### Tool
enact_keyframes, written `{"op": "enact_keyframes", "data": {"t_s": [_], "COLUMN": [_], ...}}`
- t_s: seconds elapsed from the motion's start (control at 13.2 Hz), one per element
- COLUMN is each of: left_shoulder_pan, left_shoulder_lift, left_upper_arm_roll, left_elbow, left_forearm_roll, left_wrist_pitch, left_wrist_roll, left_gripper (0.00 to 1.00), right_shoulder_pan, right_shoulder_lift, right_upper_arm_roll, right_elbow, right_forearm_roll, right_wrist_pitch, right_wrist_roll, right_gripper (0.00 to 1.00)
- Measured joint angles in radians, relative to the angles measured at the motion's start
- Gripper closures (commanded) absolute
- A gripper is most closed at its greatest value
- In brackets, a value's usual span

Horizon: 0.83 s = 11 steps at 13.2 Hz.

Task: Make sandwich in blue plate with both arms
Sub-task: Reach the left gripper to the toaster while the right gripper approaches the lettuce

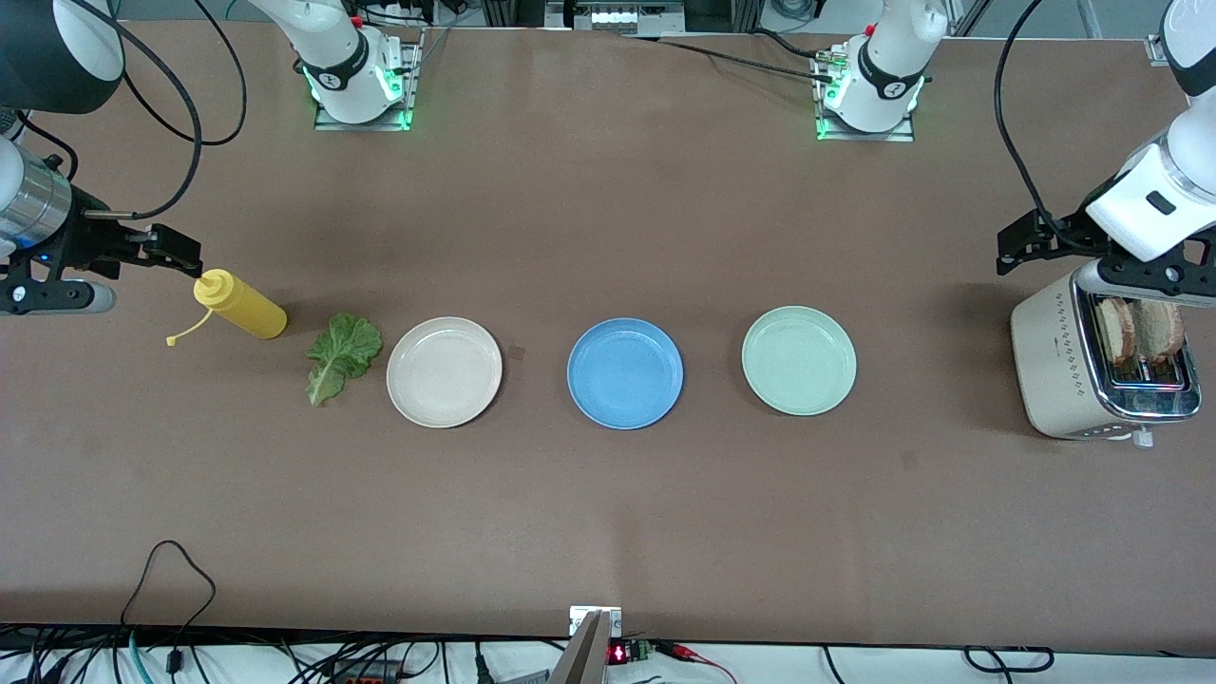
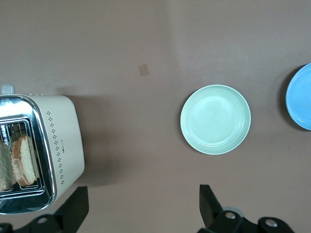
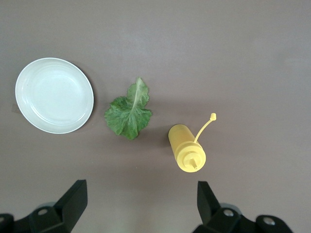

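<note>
The blue plate [image 1: 624, 372] lies empty in the middle of the table; its edge shows in the left wrist view [image 2: 301, 97]. Two toast slices [image 1: 1140, 330] stand in the toaster [image 1: 1073, 380] at the left arm's end, also in the left wrist view [image 2: 24, 160]. A green lettuce leaf [image 1: 342, 356] lies on the table beside the cream plate [image 1: 444, 371]; it also shows in the right wrist view [image 3: 129, 114]. My left gripper [image 1: 1026, 249] [image 2: 143, 208] is open and empty, over the table beside the toaster. My right gripper [image 1: 166, 249] [image 3: 141, 204] is open and empty, over the table beside the yellow bottle.
A yellow squeeze bottle [image 1: 239, 304] stands upright with its cap hanging off, at the right arm's end. A pale green plate [image 1: 799, 360] lies between the blue plate and the toaster. All three plates are in a row.
</note>
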Motion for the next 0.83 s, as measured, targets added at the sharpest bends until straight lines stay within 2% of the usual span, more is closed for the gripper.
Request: {"op": "enact_keyframes", "data": {"t_s": [0.83], "left_shoulder_pan": [-0.001], "left_shoulder_lift": [0.0], "left_upper_arm_roll": [-0.001], "left_elbow": [0.0], "left_forearm_roll": [0.0], "left_wrist_pitch": [-0.014], "left_wrist_roll": [0.0], "left_gripper": [0.0], "right_shoulder_pan": [-0.002], "right_shoulder_lift": [0.0], "right_upper_arm_roll": [-0.008], "right_elbow": [0.0], "right_forearm_roll": [0.0], "right_wrist_pitch": [0.004], "right_wrist_roll": [0.001], "right_gripper": [0.0]}}
